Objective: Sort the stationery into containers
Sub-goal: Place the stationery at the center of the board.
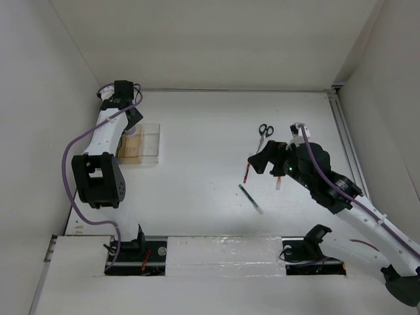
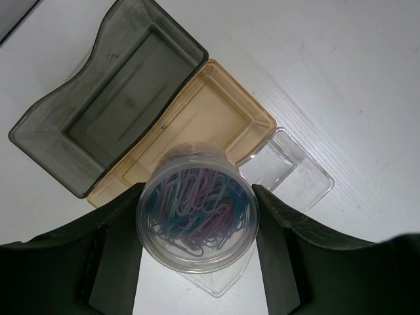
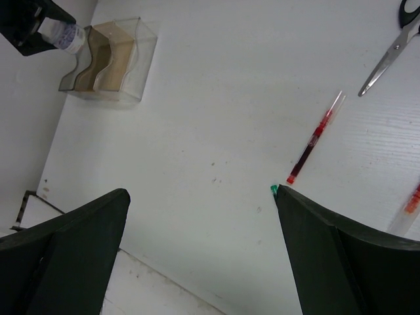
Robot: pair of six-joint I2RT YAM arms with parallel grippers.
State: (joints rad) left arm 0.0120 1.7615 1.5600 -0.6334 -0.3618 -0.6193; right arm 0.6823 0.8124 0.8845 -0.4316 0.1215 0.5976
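Stationery sorting has barely begun: left tool grips a paperclip tub over the tray, right tool gapes empty, while scissors and pens lie loose at three o'clock on the tabletop.

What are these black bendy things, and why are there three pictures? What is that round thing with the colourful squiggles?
The bendy things are two robot arms bolted to a white table. Each ends in a two-finger pincher called a gripper. One picture looks down from above; the other two come from little cameras on the wrists, so you see each gripper's own fingers.

The left gripper is holding a clear round tub of colourful paper clips above a sorting tray with smoky, tan and clear sections. The right gripper is wide open and holds nothing.

On the table lie scissors, two red pens, one left of the right gripper and one under it, and a green pen.
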